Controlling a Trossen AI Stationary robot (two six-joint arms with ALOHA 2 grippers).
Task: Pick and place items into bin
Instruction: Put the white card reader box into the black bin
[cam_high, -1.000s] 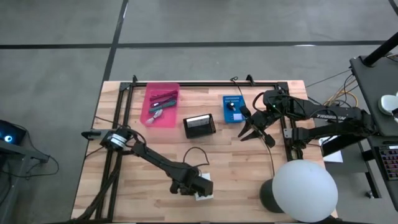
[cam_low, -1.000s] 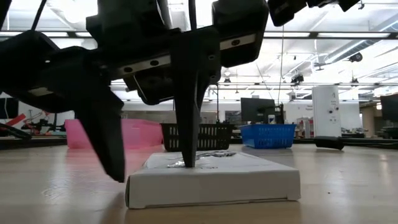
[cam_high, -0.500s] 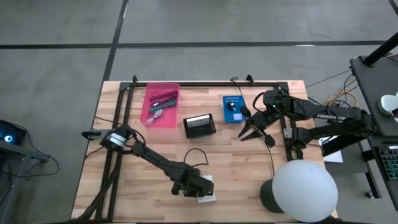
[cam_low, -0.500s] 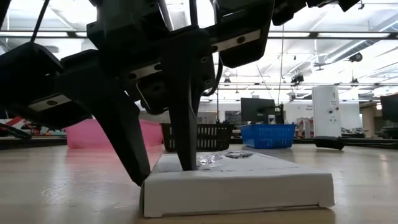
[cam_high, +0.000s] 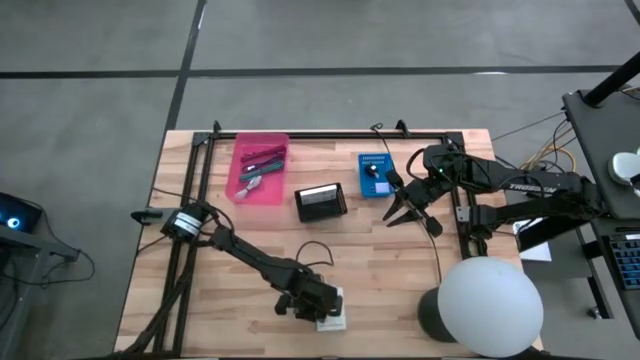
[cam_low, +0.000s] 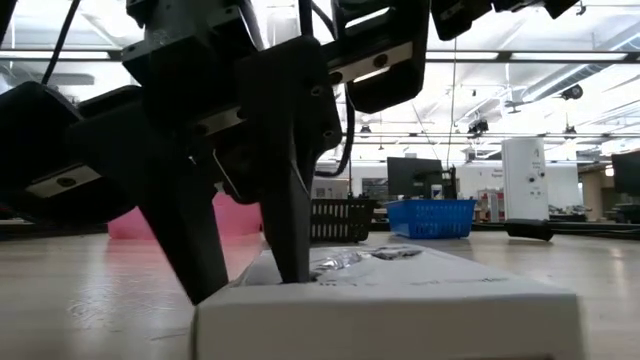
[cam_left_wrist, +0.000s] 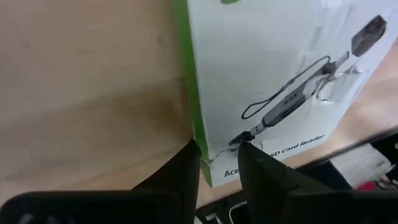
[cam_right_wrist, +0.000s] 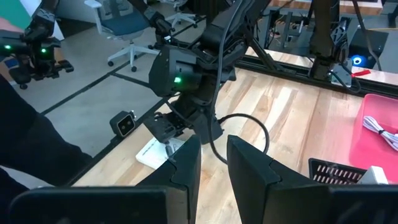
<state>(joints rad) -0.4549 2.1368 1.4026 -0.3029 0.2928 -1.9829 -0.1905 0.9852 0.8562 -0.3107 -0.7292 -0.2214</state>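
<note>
The left gripper (cam_left_wrist: 217, 152) is set at the edge of the flat white card-reader box (cam_left_wrist: 273, 74) on the wooden surface (cam_high: 390, 280), fingers narrowly apart, nothing clamped. Centring before closing is advised.

The right gripper (cam_high: 402, 210), idle near the blue bin (cam_high: 375, 175), is held with fingers slightly apart.

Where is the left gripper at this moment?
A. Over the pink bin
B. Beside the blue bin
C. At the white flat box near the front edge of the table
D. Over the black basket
C: in the high view the left gripper is down at the white flat box near the table's front edge, far from the pink bin.
</note>
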